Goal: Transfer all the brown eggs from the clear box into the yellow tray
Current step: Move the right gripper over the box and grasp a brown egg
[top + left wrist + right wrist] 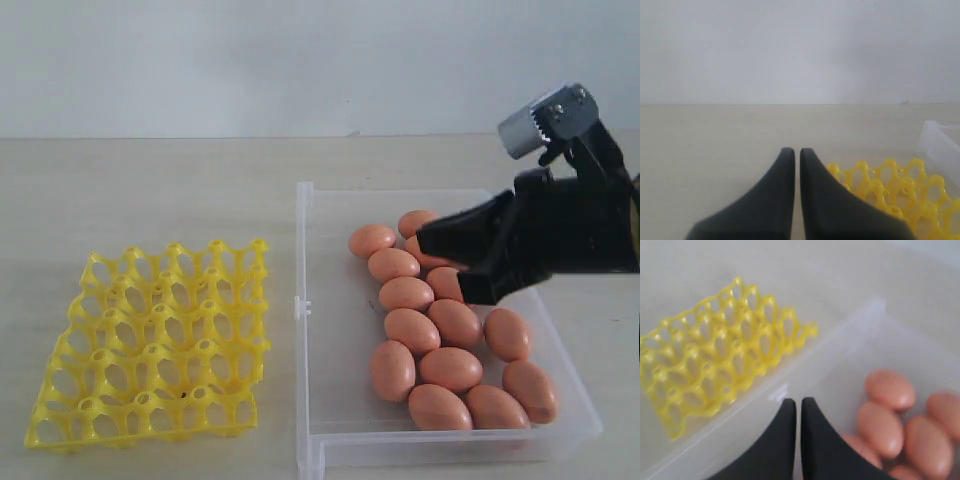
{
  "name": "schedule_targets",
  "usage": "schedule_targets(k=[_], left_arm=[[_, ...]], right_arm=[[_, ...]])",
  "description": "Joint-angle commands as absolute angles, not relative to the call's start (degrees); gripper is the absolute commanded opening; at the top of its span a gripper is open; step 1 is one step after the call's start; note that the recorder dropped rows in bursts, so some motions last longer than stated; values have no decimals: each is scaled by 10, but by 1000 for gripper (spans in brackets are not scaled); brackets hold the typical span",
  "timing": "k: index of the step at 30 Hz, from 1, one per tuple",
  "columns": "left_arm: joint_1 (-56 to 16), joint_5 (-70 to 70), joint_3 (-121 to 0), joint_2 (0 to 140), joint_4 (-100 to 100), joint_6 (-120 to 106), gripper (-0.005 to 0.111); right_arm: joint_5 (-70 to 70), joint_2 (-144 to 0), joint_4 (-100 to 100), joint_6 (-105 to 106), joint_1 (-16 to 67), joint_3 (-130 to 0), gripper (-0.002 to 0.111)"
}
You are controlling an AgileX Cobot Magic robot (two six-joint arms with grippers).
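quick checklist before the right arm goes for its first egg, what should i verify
1. Right end effector open for a grasp: not ok, jaws shut, nothing held.
2. Right end effector above the brown eggs: ok, it hangs over the cluster in the clear box.
3. Yellow tray cells free: ok, every visible cell is empty.
4. Finger room around an egg: cannot tell, the eggs lie touching one another.
5. Left end effector out of the way: cannot tell, it is shut near the tray's edge and missing from the exterior view.
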State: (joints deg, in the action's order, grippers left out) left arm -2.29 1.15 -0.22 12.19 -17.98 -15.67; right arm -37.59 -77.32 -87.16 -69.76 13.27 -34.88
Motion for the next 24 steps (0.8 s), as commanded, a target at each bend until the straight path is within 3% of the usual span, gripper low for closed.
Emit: schedule_targets(k=[1, 5, 9, 13, 15, 16, 17, 19, 21, 23, 24], left_arm=[[-26, 17, 0, 124, -183, -160, 4], [-26, 17, 0, 124, -183, -160, 4], [-26, 17, 0, 124, -183, -160, 4], [-26, 17, 0, 124, -183, -160, 4], [-26, 17, 0, 124, -183, -160, 4], [-26, 17, 0, 124, -183, -160, 4], [-26, 17, 0, 124, -183, -160, 4], [-26, 17, 0, 124, -183, -160, 4], [-26, 17, 0, 124, -183, -160, 4], [-26, 17, 0, 124, -183, -160, 4], [-26, 17, 0, 124, -183, -160, 4]], right_arm=[[-316, -766, -664, -415, 167, -395, 0], [-259, -766, -436, -173, 179, -449, 0], [-262, -766, -265, -124, 179, -491, 0], [-236, -766, -294, -151, 179, -522, 0], [-57, -770, -448, -263, 205, -558, 0], [96, -779, -496, -301, 240, -575, 0], [161, -786, -482, -271, 260, -584, 0], [306, -814, -271, -55, 302, -618, 0], [570, -866, 39, 278, 302, -687, 0], [699, -906, 91, 292, 303, -715, 0], [700, -916, 94, 291, 303, -715, 0]])
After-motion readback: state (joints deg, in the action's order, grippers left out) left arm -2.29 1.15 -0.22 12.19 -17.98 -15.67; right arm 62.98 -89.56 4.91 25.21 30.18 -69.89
